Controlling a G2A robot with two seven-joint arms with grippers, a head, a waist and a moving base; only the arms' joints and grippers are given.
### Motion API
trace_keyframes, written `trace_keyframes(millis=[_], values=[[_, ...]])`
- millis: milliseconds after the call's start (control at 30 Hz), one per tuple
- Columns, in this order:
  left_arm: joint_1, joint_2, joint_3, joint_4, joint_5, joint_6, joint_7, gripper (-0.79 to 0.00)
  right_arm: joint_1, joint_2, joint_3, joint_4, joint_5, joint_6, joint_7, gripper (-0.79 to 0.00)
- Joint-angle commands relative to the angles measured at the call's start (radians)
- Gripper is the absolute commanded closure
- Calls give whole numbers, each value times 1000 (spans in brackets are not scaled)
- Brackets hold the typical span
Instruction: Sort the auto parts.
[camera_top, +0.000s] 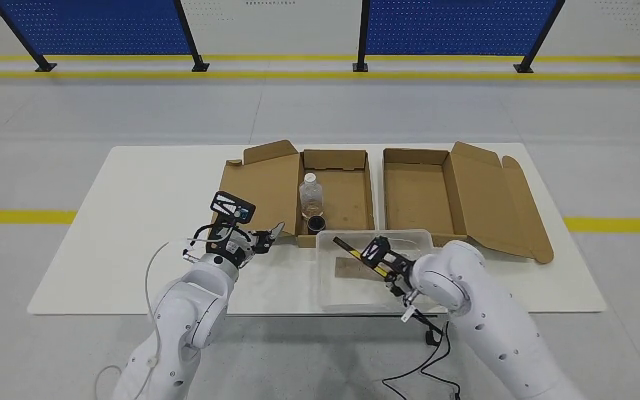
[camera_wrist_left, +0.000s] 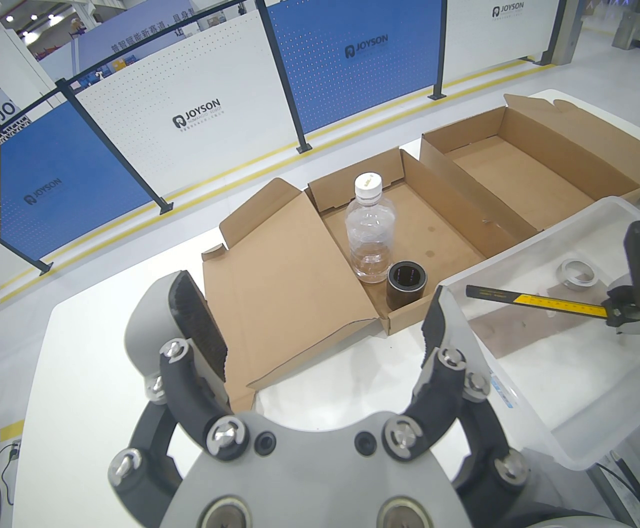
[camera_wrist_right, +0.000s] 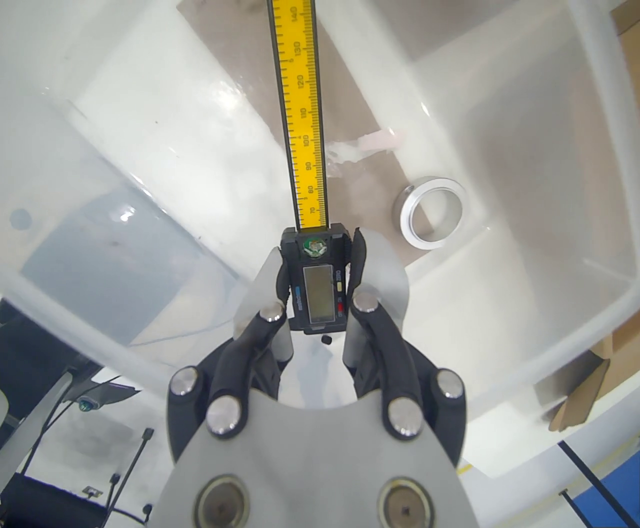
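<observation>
My right gripper (camera_wrist_right: 317, 272) is shut on the display body of a digital caliper (camera_wrist_right: 300, 110), held above the clear plastic bin (camera_top: 325, 290); its yellow scale (camera_wrist_left: 545, 301) points away over the bin. A silver metal ring (camera_wrist_right: 432, 211) lies on the bin floor beside it. My left gripper (camera_wrist_left: 320, 320) hangs open and empty over the white table, just short of the left cardboard box (camera_top: 345, 205). In that box's near corner stand a clear plastic bottle (camera_wrist_left: 369, 235) and a black cylindrical bushing (camera_wrist_left: 406, 285).
A second cardboard box (camera_top: 420, 200) with its flaps open lies to the right of the first and holds nothing. The white table (camera_top: 130, 230) has bare room on its left side. Blue and white barrier panels stand behind the table.
</observation>
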Motion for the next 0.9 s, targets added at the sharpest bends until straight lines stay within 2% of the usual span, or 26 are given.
trace_keyframes(millis=[0,433,633,867], values=[[0,0,0,0,0,0,0,-785,-31,9,40,-55,15,7,-3,0],[0,0,0,0,0,0,0,-785,-177,44,281,-300,117,86,-102,0],[0,0,0,0,0,0,0,-785,-225,48,377,-299,212,155,-222,0],[0,0,0,0,0,0,0,-785,-235,46,420,-272,335,202,-311,0]])
